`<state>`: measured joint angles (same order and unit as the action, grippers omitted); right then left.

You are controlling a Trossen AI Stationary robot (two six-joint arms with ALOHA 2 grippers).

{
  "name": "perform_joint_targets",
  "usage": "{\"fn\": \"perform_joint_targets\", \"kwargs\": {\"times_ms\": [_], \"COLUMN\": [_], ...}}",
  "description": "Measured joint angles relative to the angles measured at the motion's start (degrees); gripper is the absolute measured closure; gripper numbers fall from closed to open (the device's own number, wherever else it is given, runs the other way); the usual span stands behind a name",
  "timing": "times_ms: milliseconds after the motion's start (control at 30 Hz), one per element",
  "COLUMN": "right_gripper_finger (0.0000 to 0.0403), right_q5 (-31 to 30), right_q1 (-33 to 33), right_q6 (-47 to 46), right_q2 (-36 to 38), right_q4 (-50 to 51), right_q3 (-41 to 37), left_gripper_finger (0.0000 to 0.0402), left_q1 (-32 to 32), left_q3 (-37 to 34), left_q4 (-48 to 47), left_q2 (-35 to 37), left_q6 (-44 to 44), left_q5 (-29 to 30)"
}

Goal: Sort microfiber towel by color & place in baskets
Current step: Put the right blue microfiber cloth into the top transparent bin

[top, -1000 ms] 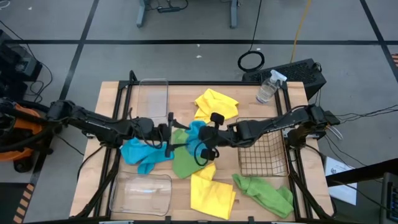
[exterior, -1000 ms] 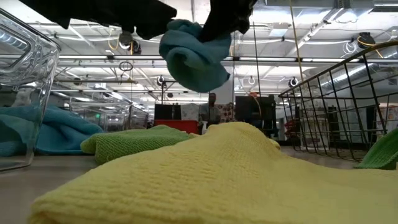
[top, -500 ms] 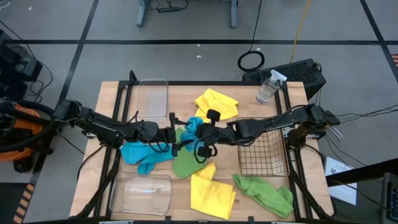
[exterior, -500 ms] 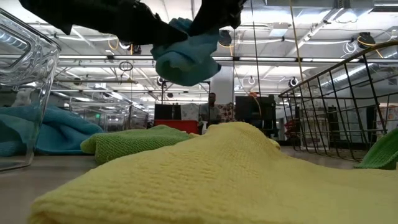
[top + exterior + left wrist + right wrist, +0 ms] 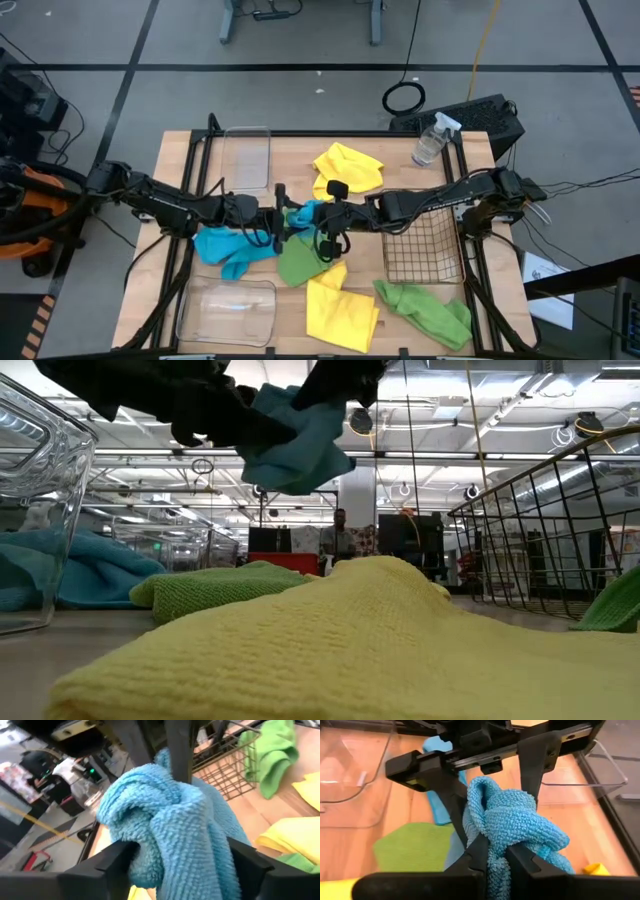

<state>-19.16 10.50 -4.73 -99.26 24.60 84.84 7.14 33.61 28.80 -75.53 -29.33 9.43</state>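
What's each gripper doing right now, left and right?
Left gripper: fingers around the blue towel, closing.
Right gripper: shut on the blue towel.
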Motion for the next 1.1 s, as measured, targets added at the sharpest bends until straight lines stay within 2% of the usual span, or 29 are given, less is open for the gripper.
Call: {"fn": "perform_joint_targets", "kwargs": {"times_ms": [200, 300, 367, 467, 567, 767, 967, 1100], "right_gripper_finger": [0.0355, 0.0325, 0.0296, 0.0247, 0.0197, 0.0116, 0.0100, 0.0100], "right_q5": [0.4, 0.0, -0.6, -4.9, -11.8, -25.3, -30.8, -31.8], "right_q1": [0.1, 0.2, 0.5, 1.6, 3.5, 9.4, 13.2, 12.6], "right_q6": [-2.6, -3.9, -4.9, -5.1, -6.0, -6.7, -7.3, -9.6], "right_q2": [0.0, 0.0, 0.0, 0.0, 0.0, 0.0, 0.0, -0.2], "right_q4": [0.4, 1.2, 2.3, 4.9, 7.9, 12.2, 10.4, 9.5], "right_q3": [0.0, 0.0, 0.1, 0.1, 0.1, 0.1, 0.1, 0.1], "left_gripper_finger": [0.0286, 0.0356, 0.0382, 0.0373, 0.0360, 0.0374, 0.0371, 0.0368], "left_q1": [-0.1, -0.1, 0.0, 0.0, 0.0, -1.4, -4.2, -4.7], "left_q3": [0.0, 0.0, 0.0, 0.0, 0.0, 0.0, 0.0, 0.0], "left_q4": [0.0, 0.0, 0.0, 0.0, 0.0, -1.5, -1.3, -1.1], "left_q2": [0.0, 0.0, 0.0, -0.1, 0.0, 0.0, 0.0, 0.0], "left_q6": [-1.5, -1.5, -1.4, -1.2, -1.0, 1.0, 5.9, 7.5], "left_q5": [-2.1, -2.3, -2.4, -0.9, 0.7, 2.7, 2.7, -1.0]}}
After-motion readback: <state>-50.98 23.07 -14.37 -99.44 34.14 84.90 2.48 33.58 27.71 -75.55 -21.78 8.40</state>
